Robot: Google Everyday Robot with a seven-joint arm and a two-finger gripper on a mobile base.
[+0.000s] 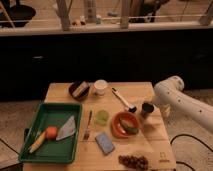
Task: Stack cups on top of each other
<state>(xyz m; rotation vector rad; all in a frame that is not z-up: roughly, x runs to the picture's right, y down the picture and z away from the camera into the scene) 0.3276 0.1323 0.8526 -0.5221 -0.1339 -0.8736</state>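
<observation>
While the gripper (153, 104) stands released beside the metal tumbler (146, 110) on the table (155, 145), step 1, grasping, appears pending; next: close, lift, lower into green cup (102, 117) or white cup (100, 86).

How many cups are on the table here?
3. White cup at the back beside the dark bowl; green cup mid-table, left of the orange dish; dark metal cup at the right, by the gripper. None looks hidden.

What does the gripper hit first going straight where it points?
Likely the dark metal tumbler: the gripper hangs close at its right in the picture, aimed leftward and down at it. Depth is unclear, so it may miss.
</observation>
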